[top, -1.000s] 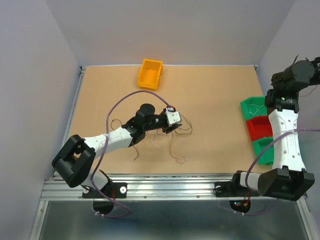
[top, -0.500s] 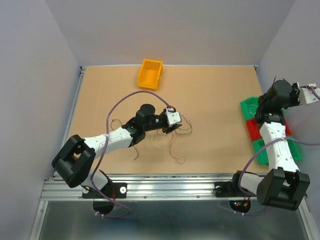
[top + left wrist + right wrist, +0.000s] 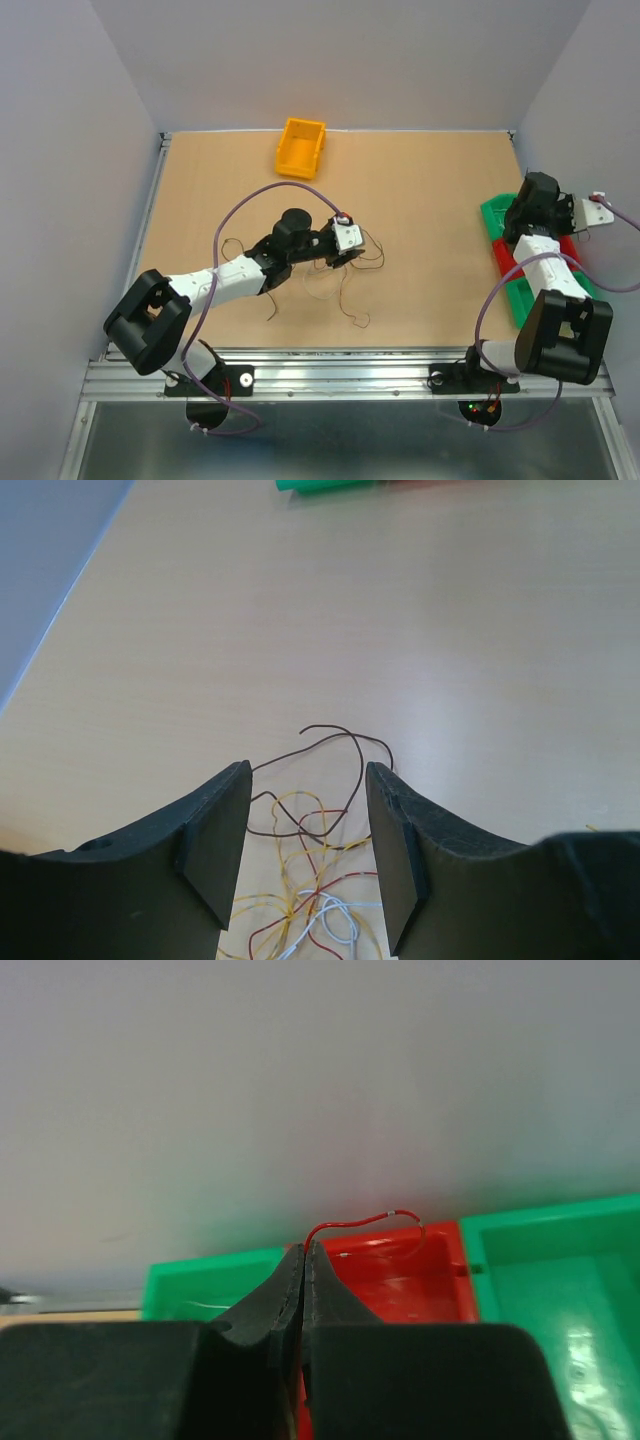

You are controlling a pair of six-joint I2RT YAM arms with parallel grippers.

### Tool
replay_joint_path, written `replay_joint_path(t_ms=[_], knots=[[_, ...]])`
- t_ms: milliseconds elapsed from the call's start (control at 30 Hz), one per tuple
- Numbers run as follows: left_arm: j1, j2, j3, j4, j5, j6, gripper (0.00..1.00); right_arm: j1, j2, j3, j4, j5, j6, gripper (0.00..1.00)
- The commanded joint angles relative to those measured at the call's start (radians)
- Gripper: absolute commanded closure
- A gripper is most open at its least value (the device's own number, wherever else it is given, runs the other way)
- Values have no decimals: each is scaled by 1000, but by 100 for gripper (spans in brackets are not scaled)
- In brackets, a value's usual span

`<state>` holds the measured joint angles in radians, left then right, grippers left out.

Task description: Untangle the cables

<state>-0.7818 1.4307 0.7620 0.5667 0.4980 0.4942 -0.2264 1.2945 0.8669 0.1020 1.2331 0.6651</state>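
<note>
Your left hand (image 3: 308,785) stands open over the tangled cables (image 3: 305,880) on the counter (image 3: 480,630), while your right hand (image 3: 303,1252) is closed, pinching, it seems, one thin red cable (image 3: 350,1224) above the red bin (image 3: 400,1285).

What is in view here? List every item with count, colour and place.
table: one, tan, under everything.
cables: several, brown, yellow, red, white, tangled mid-table.
orange bin: one, orange, far edge.
red bin: one, red, right edge.
green bins: two, green, either side of it.
red wire: one, red, pinched at one end, near the bins.
arm cables: two, purple, one along each arm.
left pincer: one, black, open, straddling the tangle.
right pincer: one, black, shut on the red wire.
</note>
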Motion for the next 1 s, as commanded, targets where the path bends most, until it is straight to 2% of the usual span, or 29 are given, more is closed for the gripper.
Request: replay_joint_path(t_ms=[0,67,200,400,600,733,833,867,933,967], knots=[[-10,-49,3,33,7,9,40,-117,-1,-75,-154,-68,252,99],[-11,-56,2,33,8,7,40,-177,29,-77,-228,-153,307,99],[-16,-56,0,32,8,9,40,-215,103,-52,-338,-179,430,99],[-20,-56,-1,33,4,14,40,-217,187,-43,-343,-218,435,99],[-22,-50,0,33,-3,20,40,-215,293,41,-354,-248,358,99],[-24,-49,0,33,-3,21,40,-215,362,89,-413,-259,386,99],[-25,-53,-1,33,-4,23,40,-214,377,113,-423,-303,357,91],[-25,-52,-1,33,-4,26,40,-211,378,121,-429,-302,347,79],[-27,-56,-3,33,-6,26,40,-183,344,133,-447,-259,352,74],[-27,-55,-3,33,-6,24,40,-166,321,133,-449,-230,350,57]])
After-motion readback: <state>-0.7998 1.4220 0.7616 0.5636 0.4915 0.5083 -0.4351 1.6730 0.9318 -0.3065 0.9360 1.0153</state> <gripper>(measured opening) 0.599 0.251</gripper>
